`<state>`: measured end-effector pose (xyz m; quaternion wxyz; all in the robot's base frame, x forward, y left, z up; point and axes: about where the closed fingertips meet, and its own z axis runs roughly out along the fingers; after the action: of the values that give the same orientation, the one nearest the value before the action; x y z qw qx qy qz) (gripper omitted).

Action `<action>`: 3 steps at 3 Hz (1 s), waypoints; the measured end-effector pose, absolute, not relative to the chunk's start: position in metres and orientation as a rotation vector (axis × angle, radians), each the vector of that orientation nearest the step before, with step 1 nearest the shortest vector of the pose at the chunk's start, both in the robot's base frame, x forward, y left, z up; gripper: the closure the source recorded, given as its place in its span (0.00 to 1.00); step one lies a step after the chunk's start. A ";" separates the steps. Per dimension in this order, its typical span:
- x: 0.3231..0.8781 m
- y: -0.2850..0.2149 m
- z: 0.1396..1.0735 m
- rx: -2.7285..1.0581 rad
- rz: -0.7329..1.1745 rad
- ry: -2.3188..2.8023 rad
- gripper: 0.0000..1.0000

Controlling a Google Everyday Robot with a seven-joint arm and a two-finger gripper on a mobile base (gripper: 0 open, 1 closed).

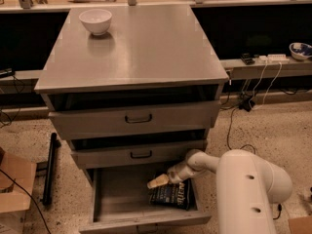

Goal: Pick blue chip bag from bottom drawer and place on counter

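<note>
The blue chip bag (pixel 171 196) lies flat on the floor of the open bottom drawer (pixel 119 199), at its right side, white lettering up. My gripper (pixel 157 182) reaches in from the right over the bag's upper left corner, its tan fingertips pointing left. The white arm (pixel 248 189) fills the lower right. The counter (pixel 136 48) is the grey cabinet top above, with a white bowl (pixel 95 21) at its back left.
Two wider drawers with black loop handles (pixel 138 118) sit slightly open above the bottom drawer. A cardboard box (pixel 14 186) and a black bar (pixel 48 169) stand on the floor at left. Cables (pixel 243 101) run at right. A tan bench lies behind.
</note>
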<state>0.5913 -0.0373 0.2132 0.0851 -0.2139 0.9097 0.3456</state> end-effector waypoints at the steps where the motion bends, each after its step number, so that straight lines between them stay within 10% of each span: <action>1: 0.603 -0.045 0.202 -0.650 0.949 2.738 0.00; 3: 0.599 -0.055 0.157 -0.620 0.861 2.860 0.00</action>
<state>0.5994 -0.0550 0.1574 0.0455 -0.2029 0.9366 0.2819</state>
